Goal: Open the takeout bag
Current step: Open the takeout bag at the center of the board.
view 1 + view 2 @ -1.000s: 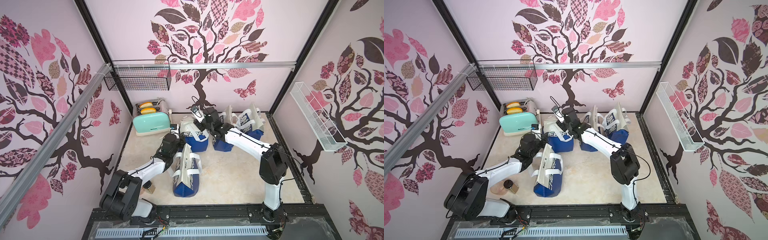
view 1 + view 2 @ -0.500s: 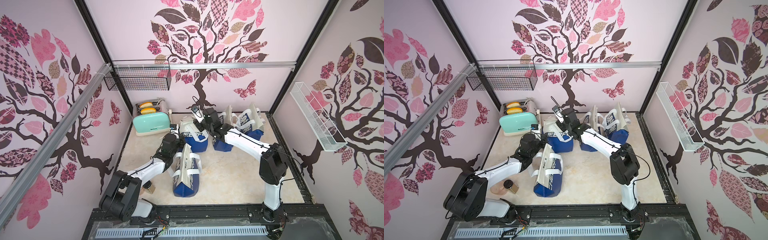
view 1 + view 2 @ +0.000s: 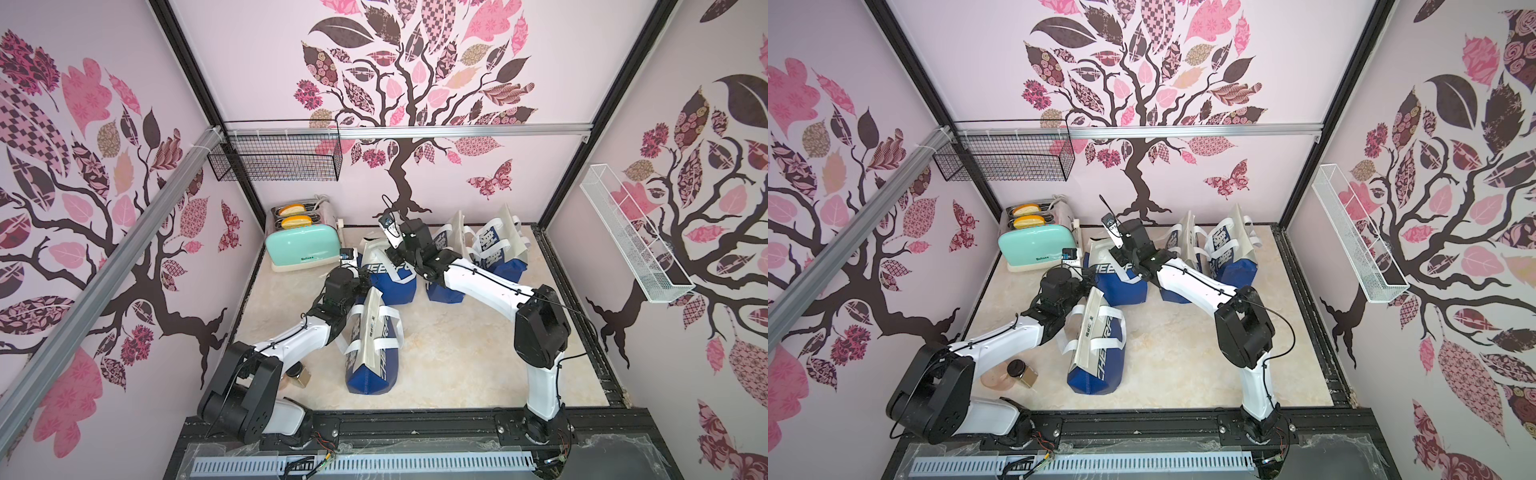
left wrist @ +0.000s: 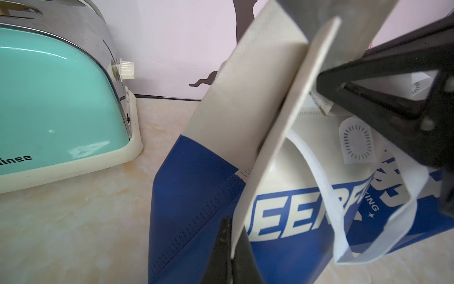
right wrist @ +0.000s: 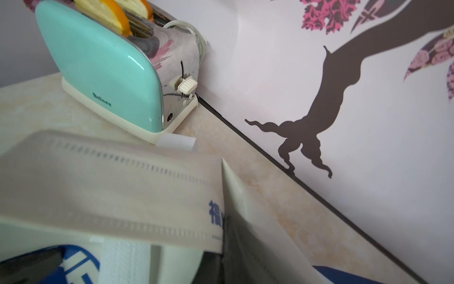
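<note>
**Both grippers pinched on the bag rim**

The bag (image 3: 392, 284) stands upright at the back of the table (image 3: 457, 353), between the toaster (image 3: 301, 249) and two more bags (image 3: 494, 257). It has a blue base and a cream top. One white handle (image 4: 333, 209) loops down over the printed face.

Left gripper (image 4: 233, 248): jaws together on the cream edge of the near panel. In the left wrist view that edge runs straight up from between the fingers. In both top views it sits at the bag's toaster-side corner (image 3: 365, 277).

Right gripper (image 5: 222, 248): jaws closed on the cream rim. The right wrist view is blurred this close, but the panel sits right at the fingers. In a top view it is over the top of the bag (image 3: 1120, 257).

I cannot tell from any view how far the mouth is parted.

Other items:
- The toaster has two slices in its slots.
- The two more bags stand upright, just beside the right arm.
- An upright bag (image 3: 372, 353) sits nearer the front, touching the left arm.
- A small jar (image 3: 1016, 370) is near the left arm's base.
</note>
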You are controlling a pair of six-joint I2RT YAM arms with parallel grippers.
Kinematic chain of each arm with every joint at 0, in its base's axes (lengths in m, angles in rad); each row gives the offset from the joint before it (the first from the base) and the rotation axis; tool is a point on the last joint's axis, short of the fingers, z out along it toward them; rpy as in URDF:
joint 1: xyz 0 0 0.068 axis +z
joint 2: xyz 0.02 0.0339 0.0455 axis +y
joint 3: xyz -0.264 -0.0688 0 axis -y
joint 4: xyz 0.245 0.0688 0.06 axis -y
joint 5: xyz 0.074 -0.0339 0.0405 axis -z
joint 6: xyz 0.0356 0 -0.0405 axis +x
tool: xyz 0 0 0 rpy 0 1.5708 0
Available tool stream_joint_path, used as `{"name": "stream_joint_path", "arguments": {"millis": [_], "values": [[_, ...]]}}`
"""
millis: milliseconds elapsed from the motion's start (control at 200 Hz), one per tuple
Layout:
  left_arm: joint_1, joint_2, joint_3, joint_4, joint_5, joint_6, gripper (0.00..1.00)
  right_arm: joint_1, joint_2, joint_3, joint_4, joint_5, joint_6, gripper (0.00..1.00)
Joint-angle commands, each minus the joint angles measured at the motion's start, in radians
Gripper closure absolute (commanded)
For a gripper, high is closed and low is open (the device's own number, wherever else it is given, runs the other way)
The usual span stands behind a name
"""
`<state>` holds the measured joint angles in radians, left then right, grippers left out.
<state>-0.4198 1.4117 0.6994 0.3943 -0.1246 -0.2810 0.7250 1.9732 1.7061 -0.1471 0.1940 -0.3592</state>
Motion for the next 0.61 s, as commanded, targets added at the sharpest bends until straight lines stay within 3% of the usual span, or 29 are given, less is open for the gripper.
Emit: {"name": "stream_joint_path", "arguments": {"millis": [0, 295, 495, 600], "values": [[0.001, 0.009, 0.021, -0.011, -0.024, 0.006, 1.00, 0.004, 0.001, 0.043, -0.111, 0.078, 0.002, 1.00], [0.001, 0.059, 0.034, -0.028, -0.075, 0.016, 1.00, 0.018, -0.043, 0.201, -0.286, 0.299, -0.137, 1.00], [-0.015, 0.084, 0.048, -0.058, -0.117, 0.067, 1.00, 0.052, 0.029, 0.377, -0.379, 0.454, -0.308, 1.00], [-0.028, 0.088, 0.051, -0.063, -0.129, 0.087, 1.00, 0.065, 0.101, 0.524, -0.486, 0.469, -0.353, 1.00]]}}
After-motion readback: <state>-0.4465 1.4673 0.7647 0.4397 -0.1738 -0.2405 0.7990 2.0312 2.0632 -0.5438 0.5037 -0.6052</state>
